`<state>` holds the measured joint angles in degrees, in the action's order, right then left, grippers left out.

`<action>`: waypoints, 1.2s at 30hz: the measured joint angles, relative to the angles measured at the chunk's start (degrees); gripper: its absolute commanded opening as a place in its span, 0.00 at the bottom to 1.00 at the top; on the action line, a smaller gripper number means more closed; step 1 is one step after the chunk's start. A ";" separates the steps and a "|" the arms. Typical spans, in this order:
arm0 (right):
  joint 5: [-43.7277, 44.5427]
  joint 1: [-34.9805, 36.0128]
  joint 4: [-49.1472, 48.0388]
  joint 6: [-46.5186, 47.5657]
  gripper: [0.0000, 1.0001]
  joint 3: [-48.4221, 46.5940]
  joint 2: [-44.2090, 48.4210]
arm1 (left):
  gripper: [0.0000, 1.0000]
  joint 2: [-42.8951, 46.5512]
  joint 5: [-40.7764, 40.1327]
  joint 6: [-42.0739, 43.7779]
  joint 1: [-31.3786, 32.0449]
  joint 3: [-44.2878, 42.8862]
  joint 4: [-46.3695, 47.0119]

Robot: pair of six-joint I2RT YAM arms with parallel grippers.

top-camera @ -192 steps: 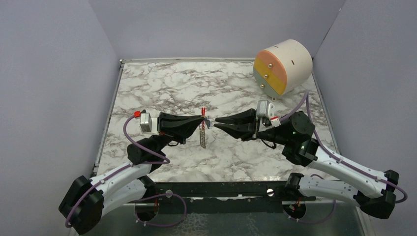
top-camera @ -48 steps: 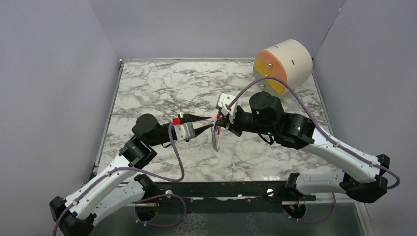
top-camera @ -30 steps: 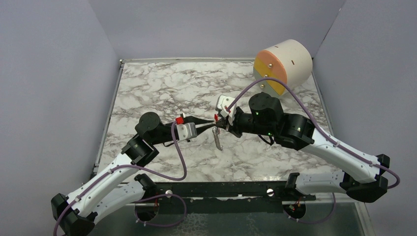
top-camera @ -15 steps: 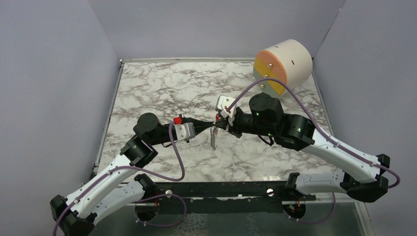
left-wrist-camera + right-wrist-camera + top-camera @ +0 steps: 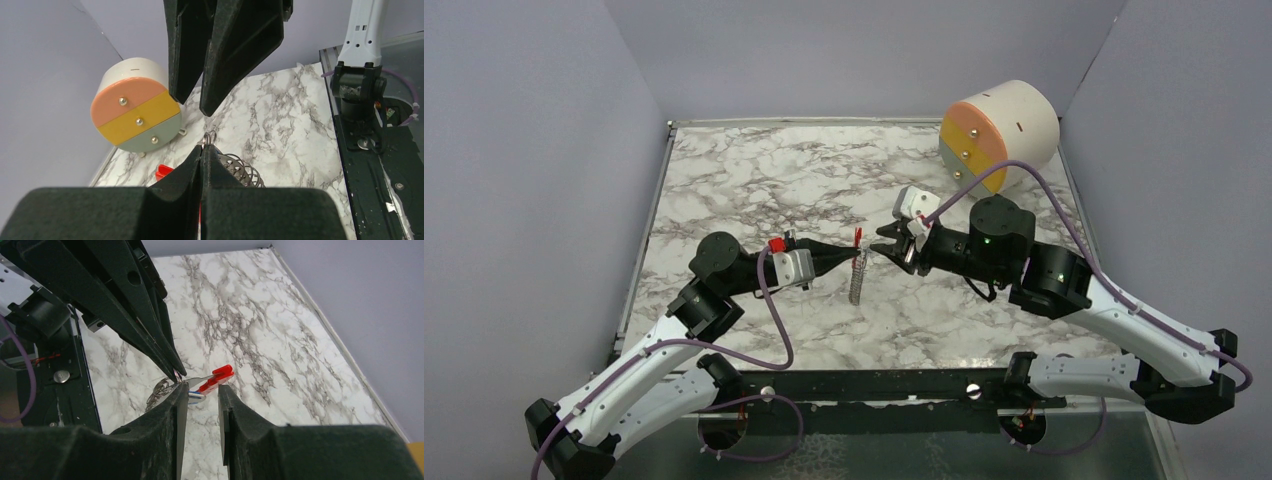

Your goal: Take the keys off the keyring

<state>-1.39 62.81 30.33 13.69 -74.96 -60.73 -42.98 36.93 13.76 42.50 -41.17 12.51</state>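
My left gripper (image 5: 854, 257) is shut on the small ring of the keyring (image 5: 855, 282) and holds it above the table. Its grey coil hangs down, and its red piece (image 5: 857, 237) sticks up. In the left wrist view the shut gripper (image 5: 202, 150) pinches the ring, with the coil (image 5: 242, 172) behind it. My right gripper (image 5: 880, 250) is open and empty, just right of the keyring. In the right wrist view the open gripper (image 5: 201, 388) frames the red piece (image 5: 222, 372). The tiny blue-headed key (image 5: 196, 395) lies against its left finger, not gripped.
A white drum (image 5: 1002, 132) with a pink, yellow and green face stands at the back right; it also shows in the left wrist view (image 5: 136, 112). Grey walls close in the marble table (image 5: 754, 180) on three sides.
My right gripper has let go at the keyring, opened and drawn back to the right. My left gripper still holds the keyring, whose coil has stopped swinging and hangs straight.
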 measured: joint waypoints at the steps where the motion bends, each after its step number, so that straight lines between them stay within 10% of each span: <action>1: 0.26 0.02 -0.81 -0.09 0.29 0.63 0.63 | 0.00 0.02 0.04 -0.17 0.00 0.00 0.20; 36: 0.17 0.11 -19.67 -2.49 0.32 13.31 5.51 | 0.00 0.57 -2.91 -13.46 0.00 1.36 9.97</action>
<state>-1.21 62.92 10.66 11.20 -61.65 -55.22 -42.41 34.02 0.30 42.50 -39.81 22.48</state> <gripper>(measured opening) 0.326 0.011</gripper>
